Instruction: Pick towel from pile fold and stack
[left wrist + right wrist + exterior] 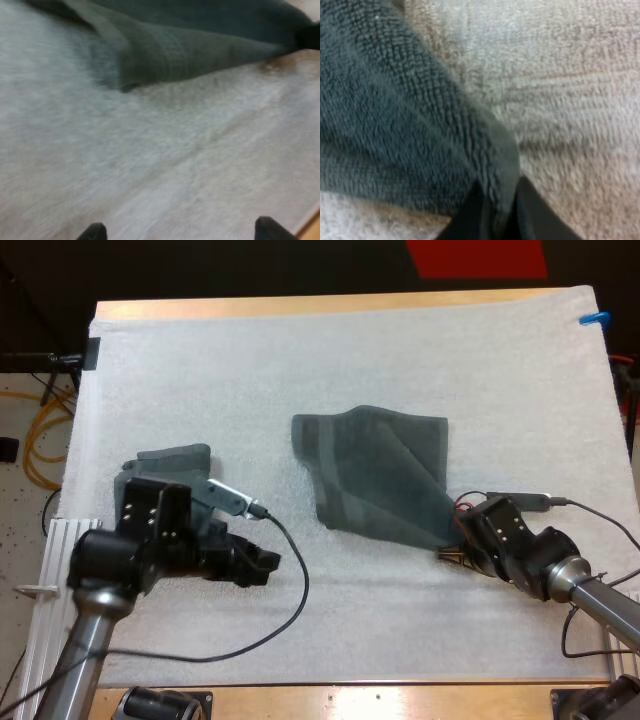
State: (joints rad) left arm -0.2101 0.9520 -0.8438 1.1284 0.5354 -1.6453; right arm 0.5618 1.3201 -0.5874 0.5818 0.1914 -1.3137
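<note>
Far left: second towel [170, 458] bunched on mat [300, 360], partly behind left arm. Left hand [262, 565] high over bare mat, fingers wide apart, holding nothing. Centre: towel [375, 475] lying partly spread, one flap folded over. Right hand [453, 543] pinching towel's near right corner. Risk: pinch sits at very edge, so pull may slip cloth free; one-corner drag may bunch towel, spoiling fold.

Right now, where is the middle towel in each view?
High view: towel in the middle of the mat, near-right corner at right pincer.
Left wrist view: towel across bare mat, beyond open left pincer.
Right wrist view: towel corner clamped in right pincer.
Shared landmark: the mat.
</note>
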